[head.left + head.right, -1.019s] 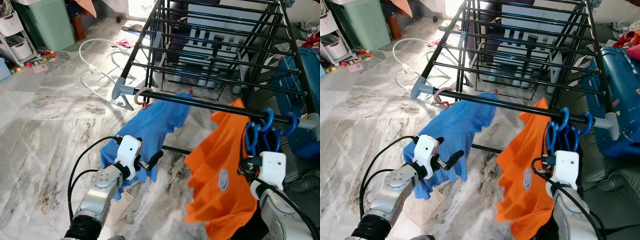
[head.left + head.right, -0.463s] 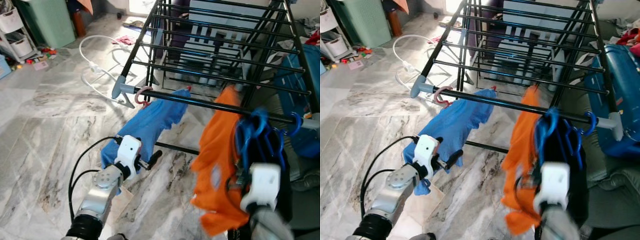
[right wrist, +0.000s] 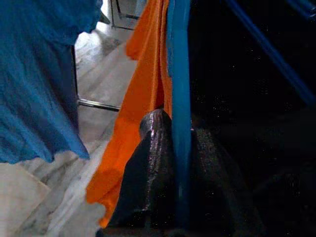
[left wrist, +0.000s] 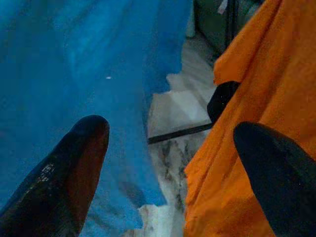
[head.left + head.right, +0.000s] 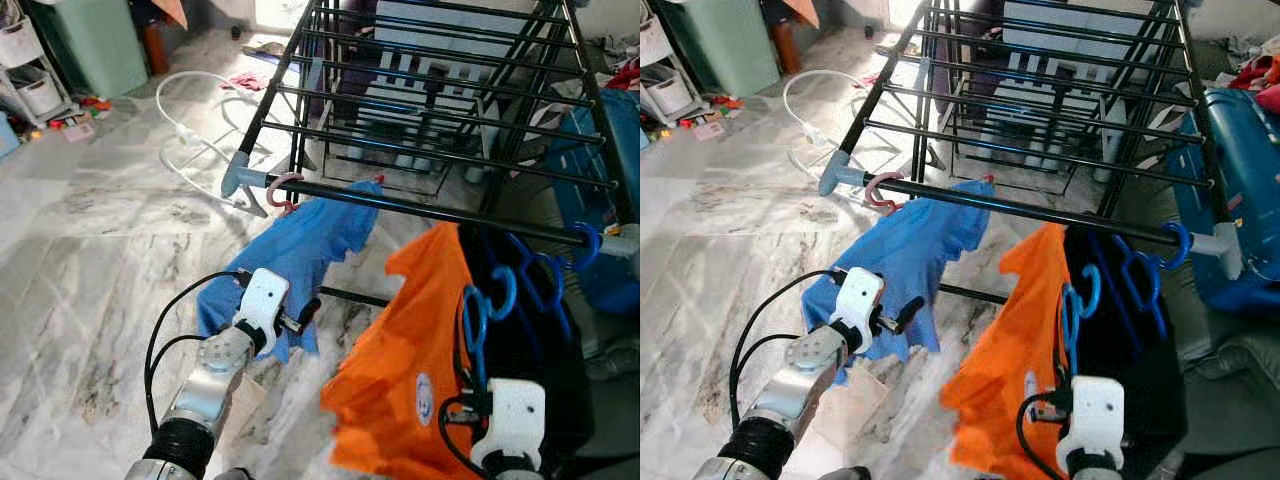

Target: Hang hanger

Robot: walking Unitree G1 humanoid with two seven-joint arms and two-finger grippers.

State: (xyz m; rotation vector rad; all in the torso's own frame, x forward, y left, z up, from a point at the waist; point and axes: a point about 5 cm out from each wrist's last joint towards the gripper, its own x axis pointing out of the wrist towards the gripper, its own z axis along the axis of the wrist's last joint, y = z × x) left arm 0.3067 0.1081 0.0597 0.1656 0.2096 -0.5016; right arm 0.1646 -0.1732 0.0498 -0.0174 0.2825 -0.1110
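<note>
**Orange shirt off the rail, hook not yet on**

Orange cloth dominates the near side: the orange shirt (image 5: pixel 400 390) hangs low on its blue hanger (image 5: pixel 478 312), and the right gripper (image 3: pixel 173 148) has it, both black fingers pinched hard against the hanger's blue shaft in the right wrist view. So the load is in hand, but look at the hook: it sits below the front rail (image 5: pixel 440 215) of the black drying rack (image 5: pixel 440 110), apart from it, catching nothing. By my reading the hang itself is not done.

What is done? A blue shirt (image 5: pixel 290 260) is draped from the rail on a pink hanger (image 5: pixel 282 190) near the rack's left corner, and one blue hook is looped over the rail at the far right. That leaves a bare stretch of rail between them, the likely landing spot.

Over on the other side, the left gripper (image 4: pixel 173 163) hovers just in front of the blue shirt, fingers spread wide with nothing between them, the marble floor (image 5: pixel 90 250) showing through the gap.

What is left, as I judge it: lift the hanger so the hook clears the rail, drop it over, then let go. A dark garment (image 5: pixel 530 340) hangs right behind the orange one, so the hook could snag there on the way up.
</note>
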